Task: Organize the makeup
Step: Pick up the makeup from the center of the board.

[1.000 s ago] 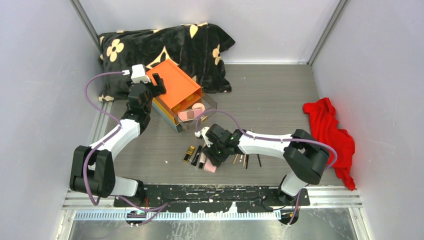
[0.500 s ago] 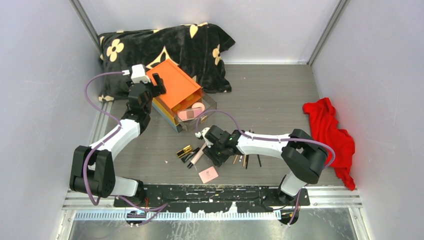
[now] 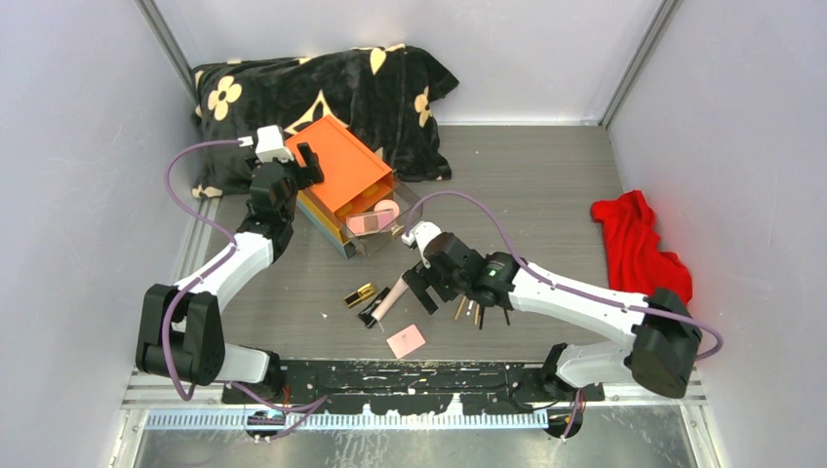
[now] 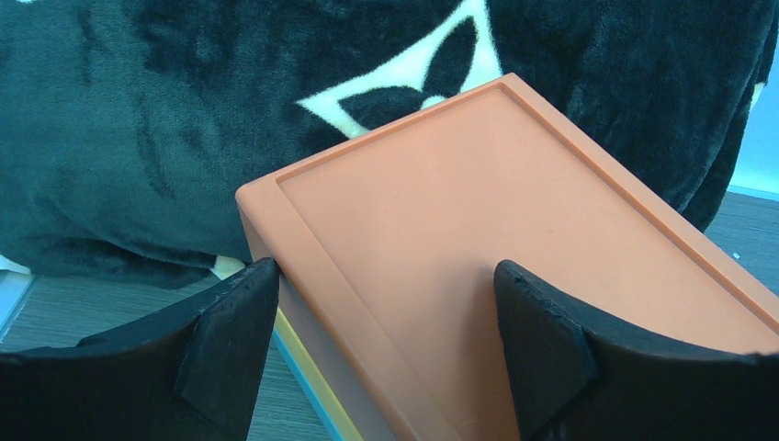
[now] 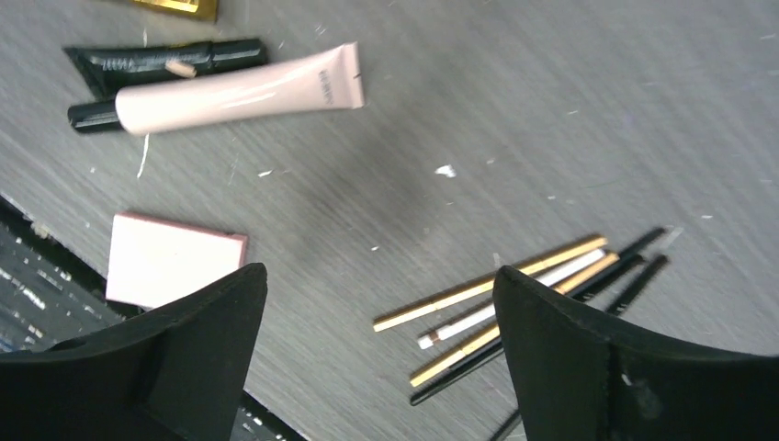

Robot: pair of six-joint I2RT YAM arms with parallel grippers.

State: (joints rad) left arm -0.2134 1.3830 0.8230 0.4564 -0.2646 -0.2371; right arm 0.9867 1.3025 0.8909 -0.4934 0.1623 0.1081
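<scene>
Makeup (image 3: 390, 297) in the top view lies loose on the surface (image 3: 546, 185) near the front edge, under and beside the right hand (image 3: 417, 288). Two pink pieces (image 3: 371, 220) sit in the open drawer of the orange-topped box (image 3: 341, 166); their outlines are hard to separate. The left hand (image 3: 310, 164) rests at the box's far corner.

Left wrist view: the fingers are spread, one against the box side and one over the lid. The drawer is out of frame.

Right wrist view: the fingers are spread and grip nothing, above bare surface. The pink tube (image 5: 239, 90) lies against a black tube (image 5: 165, 57). A gold item (image 5: 179, 7) is cut off by the top edge. A pink square palette (image 5: 174, 260) is partly hidden by the left finger. Thin brushes (image 5: 514, 303) run behind the right finger.
</scene>
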